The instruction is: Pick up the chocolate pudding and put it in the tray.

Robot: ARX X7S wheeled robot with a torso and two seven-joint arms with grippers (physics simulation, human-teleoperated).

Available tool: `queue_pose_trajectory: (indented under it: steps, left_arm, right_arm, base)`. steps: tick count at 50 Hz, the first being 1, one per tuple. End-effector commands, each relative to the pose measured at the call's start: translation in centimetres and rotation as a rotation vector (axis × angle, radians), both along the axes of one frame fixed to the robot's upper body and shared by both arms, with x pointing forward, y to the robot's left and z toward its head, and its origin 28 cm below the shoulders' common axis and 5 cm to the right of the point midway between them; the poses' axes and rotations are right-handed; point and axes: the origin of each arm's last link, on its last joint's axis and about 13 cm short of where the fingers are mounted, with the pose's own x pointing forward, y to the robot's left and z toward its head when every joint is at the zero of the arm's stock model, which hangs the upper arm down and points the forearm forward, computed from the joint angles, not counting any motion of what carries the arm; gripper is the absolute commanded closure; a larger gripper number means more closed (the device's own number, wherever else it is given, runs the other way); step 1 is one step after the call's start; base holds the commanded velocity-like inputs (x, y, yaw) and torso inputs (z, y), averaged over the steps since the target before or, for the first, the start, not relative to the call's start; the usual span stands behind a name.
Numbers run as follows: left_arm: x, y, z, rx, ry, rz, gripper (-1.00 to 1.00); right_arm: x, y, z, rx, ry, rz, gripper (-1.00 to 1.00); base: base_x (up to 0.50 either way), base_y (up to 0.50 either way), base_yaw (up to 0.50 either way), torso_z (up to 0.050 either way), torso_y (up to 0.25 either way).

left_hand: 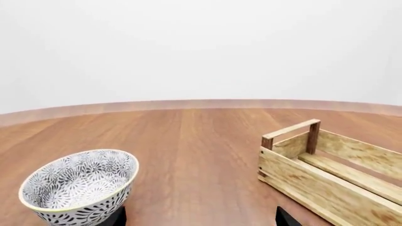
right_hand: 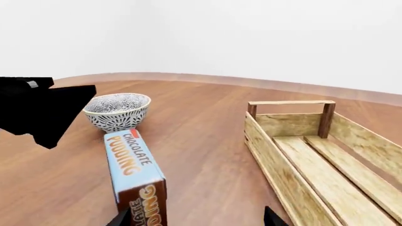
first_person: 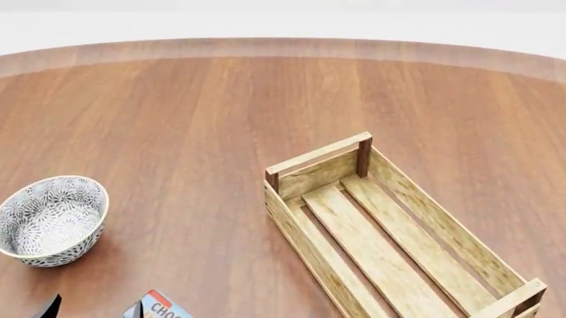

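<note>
- The chocolate pudding lies flat on the worktop, light-blue top up. In the head view only its corner shows at the lower edge, at about 8 o'clock from the tray and 5 o'clock from the bowl.
- Nothing holds the carton yet. In the right wrist view it runs lengthwise away from the camera, its brown end nearest.
- Your right gripper shows only two dark tips, spread wide with nothing between them. The carton's near end sits just by one tip, so you should shift sideways until the carton is centred, I'd judge.
- Close across the narrow width, not the length; the long sides look like the better surfaces to pinch.
- Your left gripper also shows two dark tips, well apart and empty, pointing between bowl and tray.
- The tray lies open and empty, slats bare, and its near end bar is raised. Carry the carton above that bar and the side walls before lowering.
- The bowl stands just beyond the carton's far end; approaching from the near end should keep you off it.
- A dark arm part hangs beside the bowl in the right wrist view, so watch for a clash between the arms.
</note>
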Motion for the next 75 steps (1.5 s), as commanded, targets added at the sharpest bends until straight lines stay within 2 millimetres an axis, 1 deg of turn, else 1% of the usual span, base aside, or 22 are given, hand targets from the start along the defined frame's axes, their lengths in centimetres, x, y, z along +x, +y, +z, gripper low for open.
queue_pose_trajectory:
  steps: [1,5,6,11,23,28,34,44,53,75]
  left_arm:
    - [0.0,-0.1,-0.1,0.002,0.004,-0.003,-1.0]
    - [0.0,-0.1,-0.1,0.002,0.003,-0.004,-1.0]
    - [0.0,-0.2,-0.2,0.002,0.004,-0.006,-1.0]
    - [0.0,-0.1,-0.2,0.003,0.004,-0.005,-1.0]
    - [-0.1,-0.3,-0.2,0.006,0.009,-0.012,-1.0]
    - [0.1,-0.4,-0.2,0.006,0.008,-0.018,-1.0]
    - [0.1,-0.5,-0.2,0.006,0.008,-0.024,-1.0]
    - [-0.1,-0.7,-0.2,0.009,0.01,-0.033,-1.0]
    - [-0.1,-0.9,-0.3,0.011,0.013,-0.039,-1.0]
    - [-0.1,-1.1,-0.5,0.013,0.017,-0.048,-1.0]
  right_arm:
    - [-1.0,-0.1,-0.4,-0.001,0.03,0.079,-1.0]
    - [-0.4,0.0,-0.5,-0.019,0.041,0.094,-1.0]
    - [0.1,0.2,-0.6,-0.045,0.054,0.11,-1.0]
    - [1.3,0.5,-0.8,-0.099,0.079,0.14,-1.0]
    - [3.6,0.8,-1.0,-0.155,0.121,0.171,-1.0]
    - [4.0,1.2,-0.9,-0.165,0.12,0.181,-1.0]
    - [4.7,1.3,-1.3,-0.167,0.132,0.186,-1.0]
    - [5.0,1.6,-1.3,-0.165,0.136,0.192,-1.0]
    - [5.6,1.9,-1.9,-0.159,0.148,0.198,-1.0]
    - [5.9,2.7,-1.9,-0.154,0.15,0.217,-1.0]
  base:
    - [0.0,0.0,0.0,0.0,0.0]
    - [0.0,0.0,0.0,0.0,0.0]
    - [0.0,0.0,0.0,0.0,0.0]
    - [0.0,0.0,0.0,0.0,0.0]
    - [0.0,0.0,0.0,0.0,0.0]
    - [0.0,0.0,0.0,0.0,0.0]
    - [0.0,0.0,0.0,0.0,0.0]
    - [0.0,0.0,0.0,0.0,0.0]
    - [0.0,0.0,0.0,0.0,0.0]
    - [0.0,0.0,0.0,0.0,0.0]
